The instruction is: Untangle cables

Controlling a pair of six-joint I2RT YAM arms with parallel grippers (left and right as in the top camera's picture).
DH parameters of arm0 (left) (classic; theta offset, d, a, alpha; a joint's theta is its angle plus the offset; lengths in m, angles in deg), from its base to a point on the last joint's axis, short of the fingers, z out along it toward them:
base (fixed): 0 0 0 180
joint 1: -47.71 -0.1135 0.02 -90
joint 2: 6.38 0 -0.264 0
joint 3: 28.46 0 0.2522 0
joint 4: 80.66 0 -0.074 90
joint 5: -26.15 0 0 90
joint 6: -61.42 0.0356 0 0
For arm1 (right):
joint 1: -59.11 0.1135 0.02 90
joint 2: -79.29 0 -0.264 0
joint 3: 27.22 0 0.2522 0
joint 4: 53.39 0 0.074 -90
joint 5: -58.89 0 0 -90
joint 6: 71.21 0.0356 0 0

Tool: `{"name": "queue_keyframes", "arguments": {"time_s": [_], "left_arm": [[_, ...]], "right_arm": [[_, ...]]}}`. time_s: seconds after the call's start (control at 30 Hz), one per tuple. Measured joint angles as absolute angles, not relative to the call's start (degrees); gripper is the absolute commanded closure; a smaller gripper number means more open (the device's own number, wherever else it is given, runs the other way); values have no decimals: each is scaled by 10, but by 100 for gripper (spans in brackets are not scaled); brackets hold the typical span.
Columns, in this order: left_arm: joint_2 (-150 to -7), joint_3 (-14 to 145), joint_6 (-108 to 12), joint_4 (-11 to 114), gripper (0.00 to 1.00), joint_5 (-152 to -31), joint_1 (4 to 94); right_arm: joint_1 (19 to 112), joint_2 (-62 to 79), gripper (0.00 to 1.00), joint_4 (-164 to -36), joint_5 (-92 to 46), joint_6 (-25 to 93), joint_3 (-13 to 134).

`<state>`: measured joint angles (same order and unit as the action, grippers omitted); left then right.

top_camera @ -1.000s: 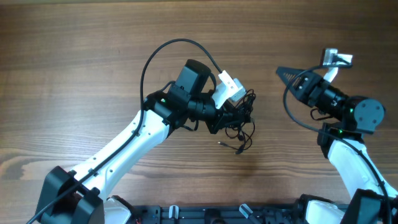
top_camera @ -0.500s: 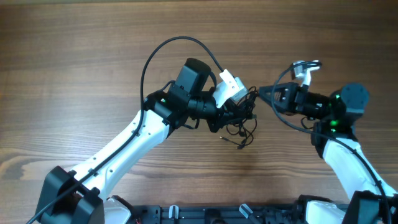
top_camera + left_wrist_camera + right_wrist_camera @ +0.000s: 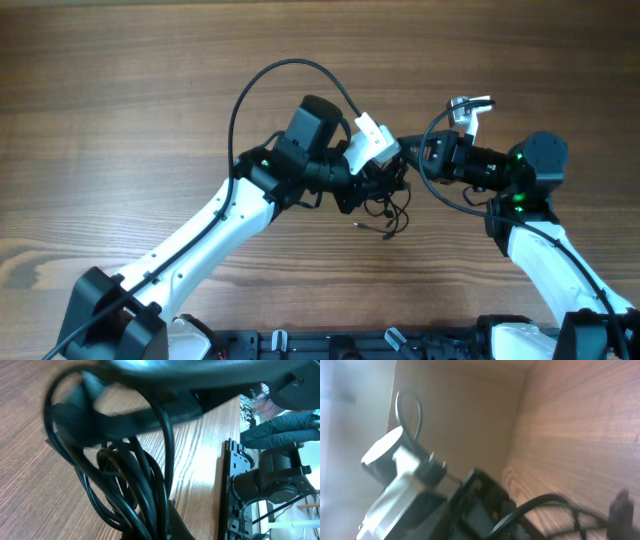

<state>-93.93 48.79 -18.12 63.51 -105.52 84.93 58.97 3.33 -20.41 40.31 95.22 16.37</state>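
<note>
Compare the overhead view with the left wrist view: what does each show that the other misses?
Only overhead: both arms, the right claw pointing at the cables from the right, and a loose plug hanging below the bundle. Only left wrist: the separate strands close up, looping over one another, and a black rail past the table edge. Both: the cables bunched at the left claw, and the wooden table under them.
</note>
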Motion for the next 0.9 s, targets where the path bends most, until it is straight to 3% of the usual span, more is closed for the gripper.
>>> {"name": "queue_keyframes", "arguments": {"time_s": [0.57,0.83,0.9], "left_arm": [[-939,488,-181,641,96,-1052,895],[-939,488,-181,605,96,-1043,908],[-939,488,-182,595,96,-1012,910]], "right_arm": [[595,33,67,-170,169,965,163],[588,33,66,-239,33,815,164],[577,33,73,-245,14,775,164]]}}
